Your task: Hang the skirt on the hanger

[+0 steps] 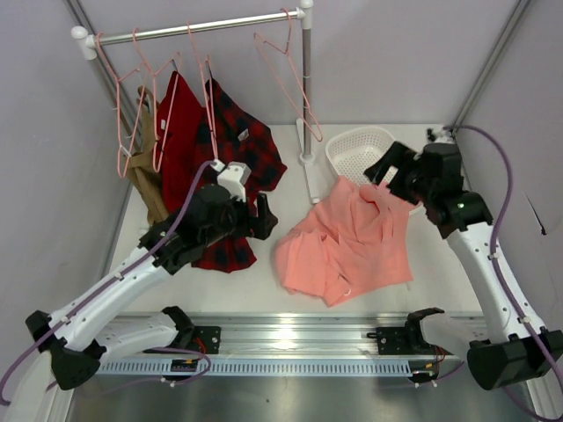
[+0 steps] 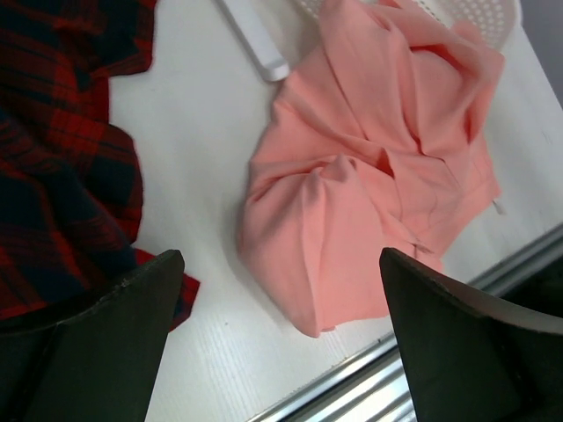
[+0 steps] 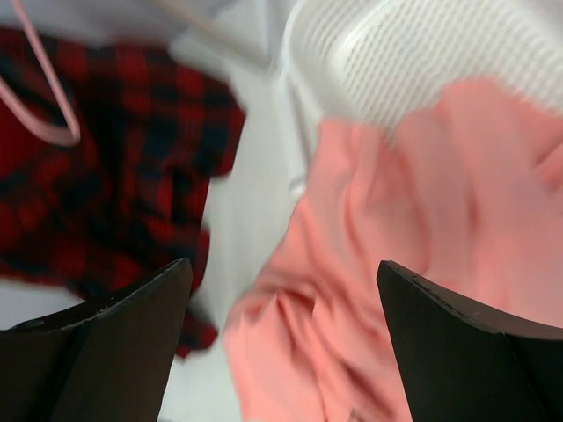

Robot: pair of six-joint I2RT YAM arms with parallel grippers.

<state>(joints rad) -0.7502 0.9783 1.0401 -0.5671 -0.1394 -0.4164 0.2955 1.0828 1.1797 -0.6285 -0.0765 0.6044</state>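
The salmon-pink skirt [image 1: 347, 242] lies crumpled on the white table, its far edge touching a basket. It also shows in the left wrist view [image 2: 378, 176] and, blurred, in the right wrist view [image 3: 413, 237]. Several pale-pink wire hangers hang on the rail; one empty hanger [image 1: 288, 75] hangs at the right end, and a hanger's curve shows in the right wrist view [image 3: 44, 88]. My left gripper [image 1: 264, 215] [image 2: 281, 334] is open and empty, just left of the skirt. My right gripper [image 1: 385, 167] [image 3: 281, 343] is open and empty, over the skirt's far right edge.
A red-and-black plaid shirt [image 1: 233, 141] [image 2: 62, 158] [image 3: 114, 167] and a plain red garment [image 1: 176, 123] hang from the white rail [image 1: 202, 28]. Its post and foot [image 1: 308, 167] [image 2: 255, 40] stand behind the skirt. A white mesh basket [image 1: 356, 149] [image 3: 422, 53] sits at the back right.
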